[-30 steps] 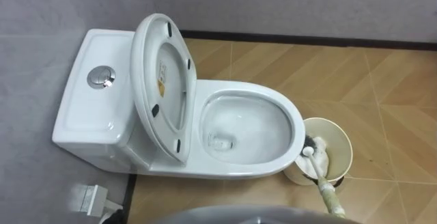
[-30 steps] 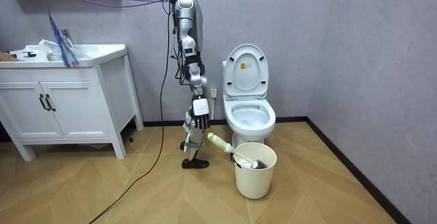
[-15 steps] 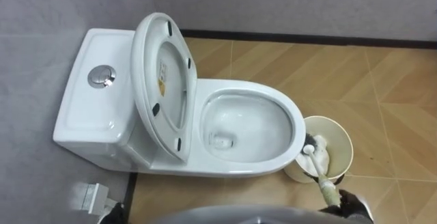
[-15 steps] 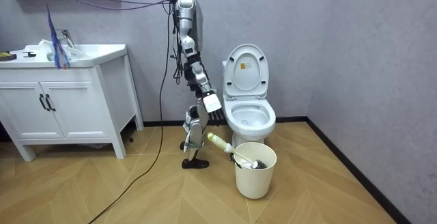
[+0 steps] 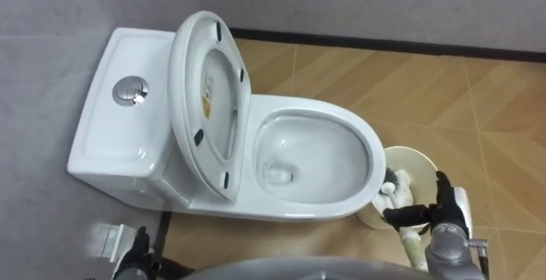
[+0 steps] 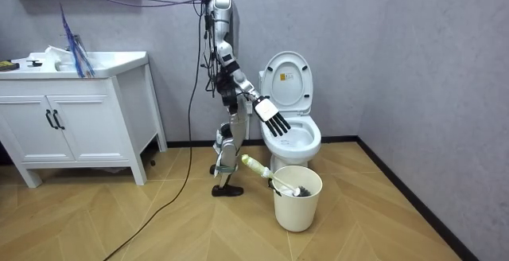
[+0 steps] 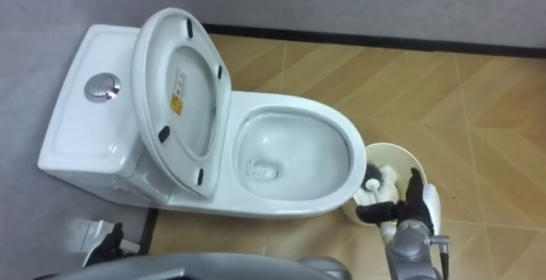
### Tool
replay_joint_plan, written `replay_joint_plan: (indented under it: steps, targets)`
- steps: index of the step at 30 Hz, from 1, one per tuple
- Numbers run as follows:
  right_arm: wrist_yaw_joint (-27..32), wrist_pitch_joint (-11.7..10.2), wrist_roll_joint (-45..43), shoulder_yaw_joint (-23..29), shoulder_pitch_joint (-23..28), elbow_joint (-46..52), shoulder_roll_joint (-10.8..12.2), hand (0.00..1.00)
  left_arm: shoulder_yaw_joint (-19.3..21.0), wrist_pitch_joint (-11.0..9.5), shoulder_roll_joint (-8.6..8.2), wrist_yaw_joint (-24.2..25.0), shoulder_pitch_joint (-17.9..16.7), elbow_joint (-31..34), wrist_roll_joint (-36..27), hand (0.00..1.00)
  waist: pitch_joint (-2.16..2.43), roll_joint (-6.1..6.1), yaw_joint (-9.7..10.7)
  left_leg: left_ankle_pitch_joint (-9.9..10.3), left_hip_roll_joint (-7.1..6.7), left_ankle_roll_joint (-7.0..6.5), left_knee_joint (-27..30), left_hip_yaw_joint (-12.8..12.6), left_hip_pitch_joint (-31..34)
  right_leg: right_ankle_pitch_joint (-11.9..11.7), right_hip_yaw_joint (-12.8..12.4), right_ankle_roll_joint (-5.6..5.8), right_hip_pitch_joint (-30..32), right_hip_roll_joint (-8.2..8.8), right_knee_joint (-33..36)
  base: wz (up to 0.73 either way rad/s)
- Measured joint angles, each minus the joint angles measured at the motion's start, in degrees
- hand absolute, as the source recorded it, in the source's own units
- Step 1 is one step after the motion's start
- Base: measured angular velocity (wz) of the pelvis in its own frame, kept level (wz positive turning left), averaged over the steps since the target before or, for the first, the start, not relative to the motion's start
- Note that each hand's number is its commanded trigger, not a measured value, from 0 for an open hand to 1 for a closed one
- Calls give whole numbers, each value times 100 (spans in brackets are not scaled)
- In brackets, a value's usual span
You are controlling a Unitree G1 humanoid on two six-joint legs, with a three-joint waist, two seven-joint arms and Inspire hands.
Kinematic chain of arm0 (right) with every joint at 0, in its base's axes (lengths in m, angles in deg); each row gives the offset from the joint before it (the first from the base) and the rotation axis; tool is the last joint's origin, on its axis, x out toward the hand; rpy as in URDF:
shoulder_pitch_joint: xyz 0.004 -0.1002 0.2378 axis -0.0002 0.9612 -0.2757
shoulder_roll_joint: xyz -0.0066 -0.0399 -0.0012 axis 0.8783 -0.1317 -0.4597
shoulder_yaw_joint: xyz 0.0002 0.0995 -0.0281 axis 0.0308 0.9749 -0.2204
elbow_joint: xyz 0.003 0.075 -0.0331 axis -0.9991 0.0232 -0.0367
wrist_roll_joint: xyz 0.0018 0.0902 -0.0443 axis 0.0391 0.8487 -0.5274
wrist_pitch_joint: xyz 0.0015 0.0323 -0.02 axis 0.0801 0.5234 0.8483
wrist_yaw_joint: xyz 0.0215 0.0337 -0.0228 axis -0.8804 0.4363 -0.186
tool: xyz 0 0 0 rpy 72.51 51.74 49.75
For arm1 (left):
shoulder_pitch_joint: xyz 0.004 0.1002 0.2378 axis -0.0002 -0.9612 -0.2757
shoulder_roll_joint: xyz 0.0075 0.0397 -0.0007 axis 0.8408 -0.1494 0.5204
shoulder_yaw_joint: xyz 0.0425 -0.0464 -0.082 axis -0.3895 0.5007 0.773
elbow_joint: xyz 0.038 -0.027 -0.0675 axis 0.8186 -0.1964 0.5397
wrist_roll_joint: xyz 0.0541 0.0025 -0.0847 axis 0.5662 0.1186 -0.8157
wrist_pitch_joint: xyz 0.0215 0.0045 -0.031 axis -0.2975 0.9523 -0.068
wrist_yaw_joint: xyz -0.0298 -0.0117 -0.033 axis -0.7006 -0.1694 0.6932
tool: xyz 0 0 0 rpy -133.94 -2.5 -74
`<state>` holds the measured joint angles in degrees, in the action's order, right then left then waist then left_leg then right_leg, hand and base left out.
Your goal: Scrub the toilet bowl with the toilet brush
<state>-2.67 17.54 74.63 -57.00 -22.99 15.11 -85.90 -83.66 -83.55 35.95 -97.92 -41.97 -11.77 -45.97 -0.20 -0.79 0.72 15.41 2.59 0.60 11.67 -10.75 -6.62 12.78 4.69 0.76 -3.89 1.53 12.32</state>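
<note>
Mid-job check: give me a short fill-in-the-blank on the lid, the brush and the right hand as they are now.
The toilet lid is flipped ___.
The brush rests in the ___ beside the toilet bowl.
The right hand hovers above the brush with its fingers ___.
Missing words: up; bucket; open.

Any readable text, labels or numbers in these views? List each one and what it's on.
No text can be read in any view.
Yellow and white sticker on the inner face of the raised white toilet lid: print too small to read.
Round chrome flush button: no marking visible.
</note>
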Motion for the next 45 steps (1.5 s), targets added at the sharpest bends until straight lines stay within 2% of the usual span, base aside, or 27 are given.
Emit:
replay_joint_plan:
  steps: [6, 9, 14, 17, 19, 24, 26, 32, 37, 40, 41, 45]
  targets:
    - [227, -15, 134, -33, -27, -109, -19, 0, -3, -15, 38, 5, 31, 3, 6, 0, 0, -6, -49, -9, -1, -16, 8, 90, 112, -115, 61, 14, -5, -9, -182, 5]
    - [344, -21, 274, -31, -211, -482, -87, 0, -5, -17, 67, 4, 102, 10, 6, 0, 5, 30, -88, -31, -26, -51, 25, 172, 296, -139, 108, 24, 112, 15, -170, 11]
    - [437, -47, 427, -30, -563, -1116, -149, 0, -150, -15, 281, -37, 208, 2, 17, 0, 9, 63, -75, -53, -38, -75, 216, 327, 808, -161, 241, 17, 504, 40, -68, 15]
    - [437, -44, 617, 24, -940, -1563, -165, 0, -121, -7, 293, -67, 368, -22, 7, 0, 2, 70, -87, -109, -50, -83, 266, 353, 1108, -166, 260, 8, 823, 65, 63, 5]
    - [437, -40, 765, 21, -1124, -1801, -202, 0, -179, 6, 288, -67, 507, -30, -60, 0, -24, 92, -93, -109, -48, -83, 424, 388, 1340, -167, 282, 6, 1024, 78, 170, 11]
    - [432, 163, 1398, -29, -1603, -2241, -320, 0, -417, 23, 190, -73, 992, -38, -128, 0, -102, 148, -120, -112, -52, -88, 834, 484, 2032, -155, 386, 0, 1706, 146, 661, 11]
    - [434, 194, 1580, -55, -1770, -2314, -334, 0, -573, 24, 176, -99, 1300, -76, -338, 0, -141, 113, -117, -129, -56, -118, 998, 522, 2401, -155, 424, -1, 2036, 176, 815, 9]
    - [405, 298, 2097, -153, -2179, -2404, -415, 0, -1049, 23, 104, -121, 1907, -89, -778, 0, -201, 22, -96, -248, -157, -237, 1276, 604, 3140, -146, 460, -25, 2783, 323, 1175, 9]
    - [408, 420, 2485, -287, -2515, -2392, -596, 0, -1357, 23, 139, -201, 2217, -30, -991, 0, -232, -24, -110, -281, -198, -301, 1619, 612, 3891, -140, 413, -21, 3581, 433, 1675, 2]
    - [433, 451, 2489, -382, -2667, -2392, -703, 0, -1377, 24, 153, -259, 2311, 115, -992, 0, -255, -40, -115, -297, -221, -325, 1842, 611, 4326, -140, 390, -22, 4017, 469, 1907, 2]
    - [438, 457, 2496, -403, -2702, -2400, -761, 0, -1417, 27, 159, -299, 2332, 218, -992, 0, -277, -36, -115, -302, -226, -334, 1935, 620, 4476, -130, 419, -34, 4168, 507, 2017, 8]
    - [443, 464, 2518, -618, -2715, -2320, -957, 0, -1654, 31, 220, -429, 2369, 760, -1102, 0, -287, -30, -110, -284, -254, -375, 2285, 625, 5061, -22, 380, -34, 4759, 588, 2446, 11]
